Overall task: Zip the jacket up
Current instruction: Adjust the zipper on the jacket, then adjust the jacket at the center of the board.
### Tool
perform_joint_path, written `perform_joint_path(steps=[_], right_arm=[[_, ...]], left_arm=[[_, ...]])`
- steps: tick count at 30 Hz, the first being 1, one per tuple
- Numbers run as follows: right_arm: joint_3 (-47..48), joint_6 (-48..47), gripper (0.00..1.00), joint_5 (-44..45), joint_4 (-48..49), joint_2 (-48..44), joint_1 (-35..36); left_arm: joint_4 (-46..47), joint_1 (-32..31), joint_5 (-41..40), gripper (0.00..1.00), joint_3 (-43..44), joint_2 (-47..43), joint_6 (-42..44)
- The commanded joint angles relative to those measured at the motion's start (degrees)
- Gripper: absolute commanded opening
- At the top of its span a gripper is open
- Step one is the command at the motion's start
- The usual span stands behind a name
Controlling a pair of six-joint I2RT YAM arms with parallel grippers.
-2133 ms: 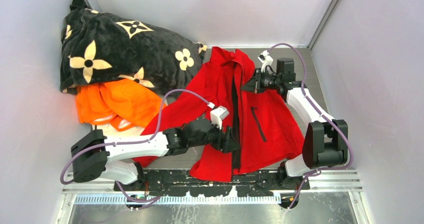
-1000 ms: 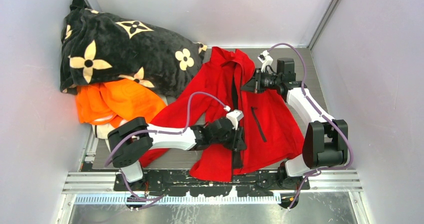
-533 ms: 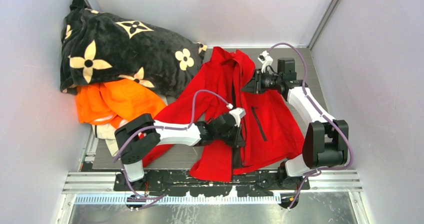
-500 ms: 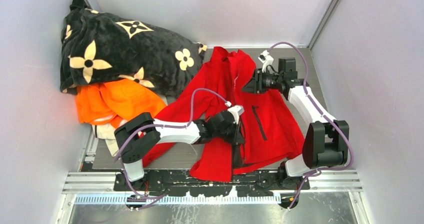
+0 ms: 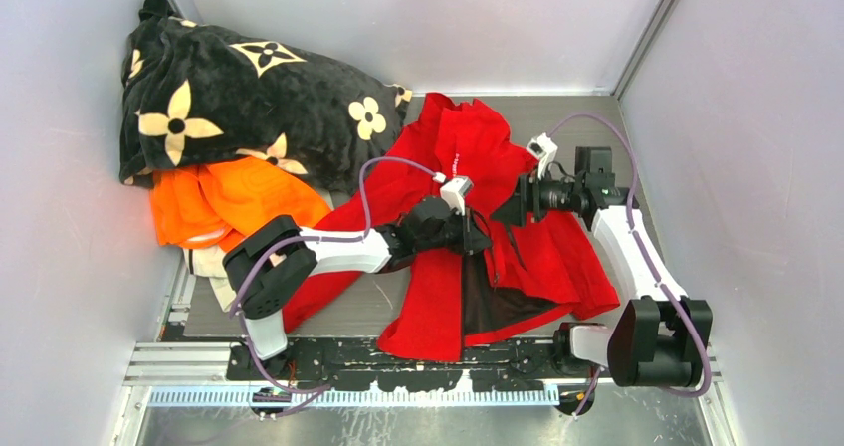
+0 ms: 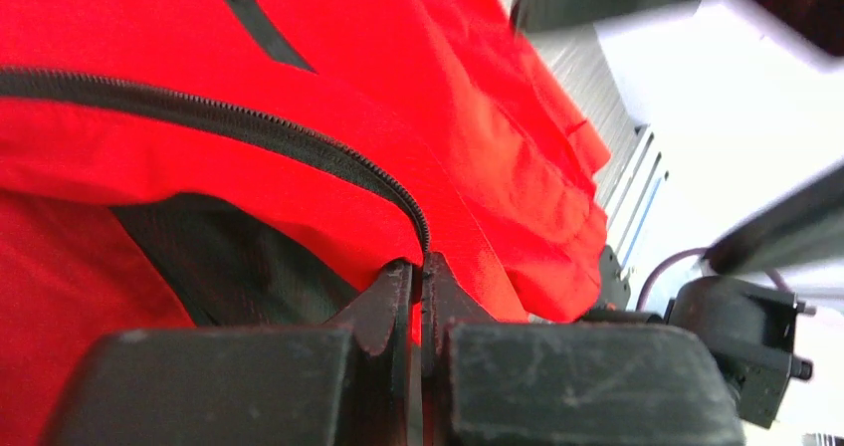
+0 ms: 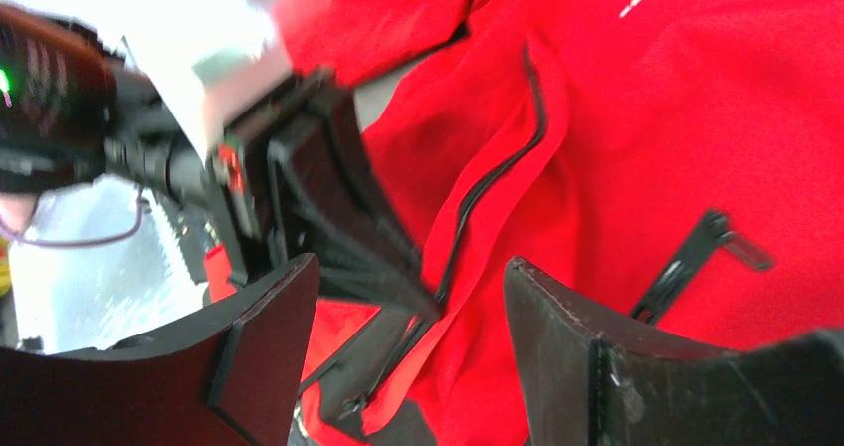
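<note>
The red jacket (image 5: 453,157) lies spread on the table, collar at the far end. Its lower right front is folded back, showing dark lining (image 5: 498,302). My left gripper (image 5: 481,237) is shut on the jacket's front edge. In the left wrist view the black zip teeth (image 6: 249,127) run straight into the closed jaws (image 6: 420,272), with red cloth pinched between them. My right gripper (image 5: 506,214) hovers just right of it, open and empty (image 7: 413,302). Its view looks past the left fingers (image 7: 348,227) to the zip (image 7: 498,177).
A black flower-patterned blanket (image 5: 239,98) is heaped at the far left, with an orange garment (image 5: 234,202) under its near side. Grey walls close in on the left, back and right. The arms' base rail (image 5: 418,361) runs along the near edge.
My left gripper has shut on the zip edge and drawn it up the jacket. My right gripper has let go, opened and swung nearer. The lower right front has flipped open.
</note>
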Motion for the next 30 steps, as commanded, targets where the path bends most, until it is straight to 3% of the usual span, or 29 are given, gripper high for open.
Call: perform_joint_path(steps=[1,8,12,23,30], right_arm=[[-3.00,-6.36,0.72,-5.37,-3.76,-2.48,0.16],[-3.69,-12.15,0.51,-1.16,-8.49,-1.74,0.91],[-3.35,-13.02,0.45,2.38,-9.26,0.21,2.72],[-1.58,-12.99,0.41,9.83,-10.15,2.69,6.39],[3.73,-19.52,0.46,3.51,-19.95,-1.58,5.36]], left_arm=[[10.27,1.53,-4.39,0.00,0.31,-0.60,1.17],[10.33,2.27,-6.45,0.00,2.11,0.80,0.70],[10.33,2.36,-6.34,0.00,2.91,1.35,0.16],[11.12,2.65,-5.44,0.00,2.55,0.69,-0.98],[11.99,2.76,-4.41,0.00,2.02,0.47,-1.60]])
